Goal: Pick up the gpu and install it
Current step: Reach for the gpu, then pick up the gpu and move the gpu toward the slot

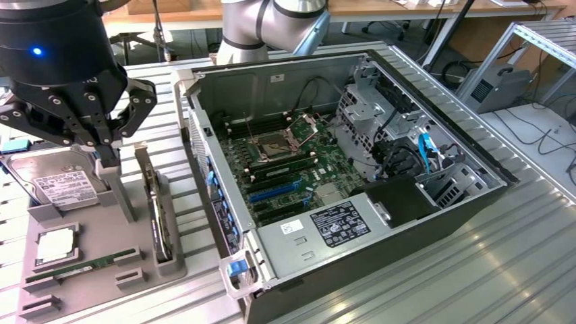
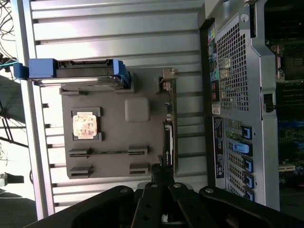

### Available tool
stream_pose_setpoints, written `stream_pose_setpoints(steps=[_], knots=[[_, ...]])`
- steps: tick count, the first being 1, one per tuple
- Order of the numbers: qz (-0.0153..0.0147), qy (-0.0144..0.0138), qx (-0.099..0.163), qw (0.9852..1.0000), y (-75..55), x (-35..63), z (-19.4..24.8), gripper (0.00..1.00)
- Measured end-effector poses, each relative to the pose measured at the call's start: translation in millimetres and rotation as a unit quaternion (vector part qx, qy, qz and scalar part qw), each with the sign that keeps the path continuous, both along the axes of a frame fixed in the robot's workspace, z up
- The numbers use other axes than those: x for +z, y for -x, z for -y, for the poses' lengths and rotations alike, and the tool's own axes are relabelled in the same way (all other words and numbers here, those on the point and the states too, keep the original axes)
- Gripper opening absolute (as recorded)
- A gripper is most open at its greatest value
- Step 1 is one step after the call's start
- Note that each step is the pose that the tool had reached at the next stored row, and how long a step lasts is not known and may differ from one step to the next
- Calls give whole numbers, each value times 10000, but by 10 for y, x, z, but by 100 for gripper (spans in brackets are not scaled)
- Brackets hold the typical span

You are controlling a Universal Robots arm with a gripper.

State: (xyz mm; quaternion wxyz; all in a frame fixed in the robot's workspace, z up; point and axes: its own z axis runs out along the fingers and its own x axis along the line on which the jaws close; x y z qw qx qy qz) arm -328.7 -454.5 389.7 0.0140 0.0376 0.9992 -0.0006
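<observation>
Tool (image 1: 106,154) pressed together, empty, above the tray (image 1: 90,291). Gpu (image 1: 160,214) stands on edge in the tray's slot on the side nearest the case (image 1: 297,263), probably upright so its top edge can be pinched.

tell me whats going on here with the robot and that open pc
A robot arm is working over a grey parts tray beside an open computer case. Its gripper is shut, holds nothing, and hangs well above the tray, between the hard drive and the graphics card. The card stands on edge in its tray slot, not yet picked up.
</observation>
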Motion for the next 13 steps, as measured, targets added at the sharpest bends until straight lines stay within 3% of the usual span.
stream_pose_setpoints(steps=[13], knots=[[0, 19, 0, 10000, 0, -1, 27, 11]])
